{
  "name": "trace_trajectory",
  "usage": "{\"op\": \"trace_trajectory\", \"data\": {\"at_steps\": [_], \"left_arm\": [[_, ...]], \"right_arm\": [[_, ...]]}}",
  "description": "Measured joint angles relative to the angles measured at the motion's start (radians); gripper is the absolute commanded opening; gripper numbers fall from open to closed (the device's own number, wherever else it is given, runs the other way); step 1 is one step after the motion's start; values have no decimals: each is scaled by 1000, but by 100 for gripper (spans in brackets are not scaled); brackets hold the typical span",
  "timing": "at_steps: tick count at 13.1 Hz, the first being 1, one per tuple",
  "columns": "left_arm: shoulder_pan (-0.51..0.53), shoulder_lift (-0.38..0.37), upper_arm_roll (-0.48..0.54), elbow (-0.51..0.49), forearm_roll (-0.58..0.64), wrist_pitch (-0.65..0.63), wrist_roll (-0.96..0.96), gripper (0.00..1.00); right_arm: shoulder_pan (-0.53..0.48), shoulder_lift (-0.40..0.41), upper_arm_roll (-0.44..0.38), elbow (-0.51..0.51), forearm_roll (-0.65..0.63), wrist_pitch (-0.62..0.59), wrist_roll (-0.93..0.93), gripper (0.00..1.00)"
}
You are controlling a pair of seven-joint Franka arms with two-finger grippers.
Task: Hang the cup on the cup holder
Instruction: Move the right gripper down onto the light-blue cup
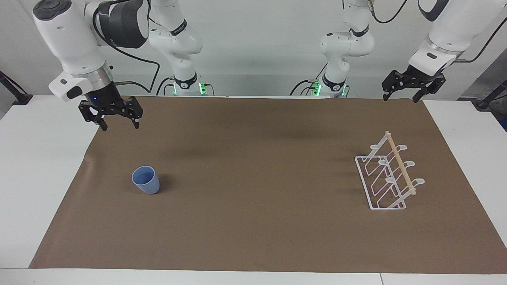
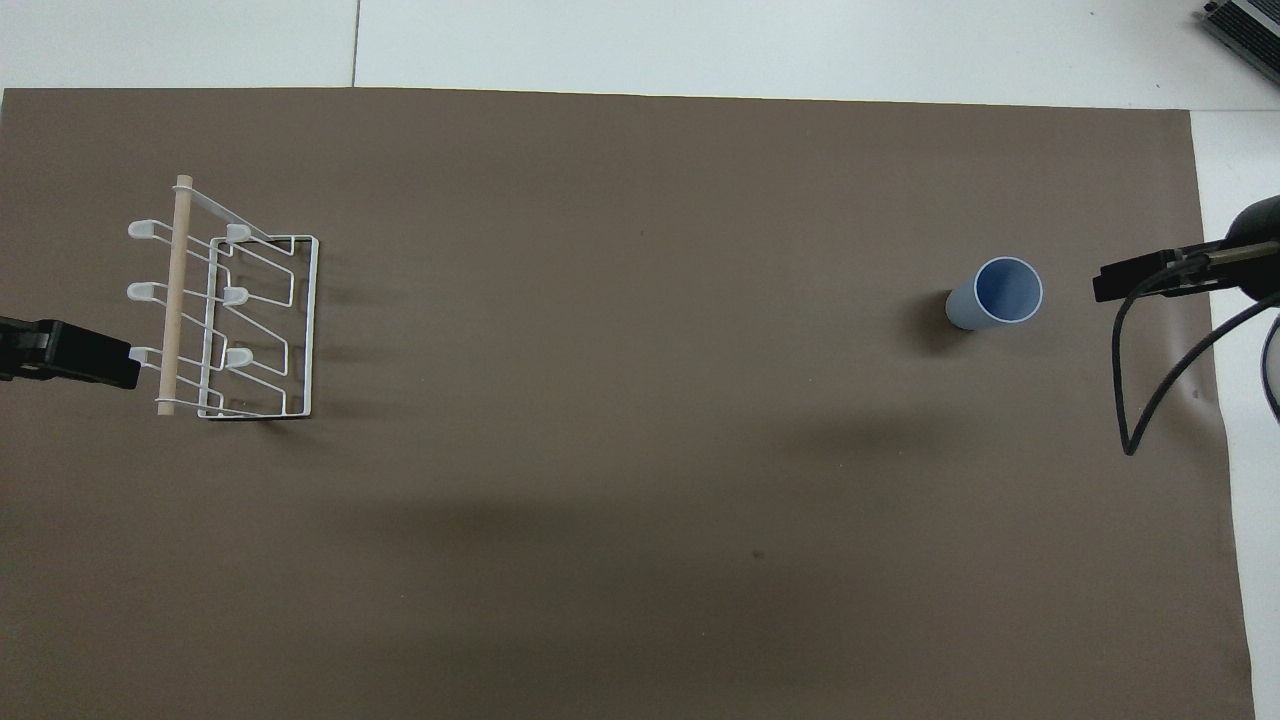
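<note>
**Cup upright on the mat, both grippers raised and empty**

The cup (image 1: 145, 180) stands upright, mouth up, on the brown mat (image 1: 253, 221) toward the right arm's end of the table. Nothing touches it.

The cup holder (image 1: 390, 176) stands on the same mat toward the left arm's end, well apart from the cup. Its wooden dowel (image 1: 401, 164) runs along the top of the white wire frame (the flat-tipped prongs project on both sides of it). No cup hangs on any prong.

The right gripper (image 1: 117, 124) hangs in the air over the mat's edge at the right arm's end, fingers spread apart, holding nothing. It is clear of the cup.

The left gripper (image 1: 401, 96) hangs over the mat's side at the left arm's end, fingers likewise apart and empty, clear of the cup holder.
</note>
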Motion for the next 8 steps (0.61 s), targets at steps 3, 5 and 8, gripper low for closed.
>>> {"op": "trace_trajectory", "data": {"at_steps": [3, 5, 8], "left_arm": [[0, 0, 0, 0, 0, 0, 0, 100], [0, 0, 0, 0, 0, 0, 0, 100], [0, 0, 0, 0, 0, 0, 0, 100]], "right_arm": [[1, 0, -2, -3, 0, 1, 0, 100], [2, 0, 2, -16, 5, 46, 0, 100], [36, 4, 6, -121, 58, 209, -12, 100]]}}
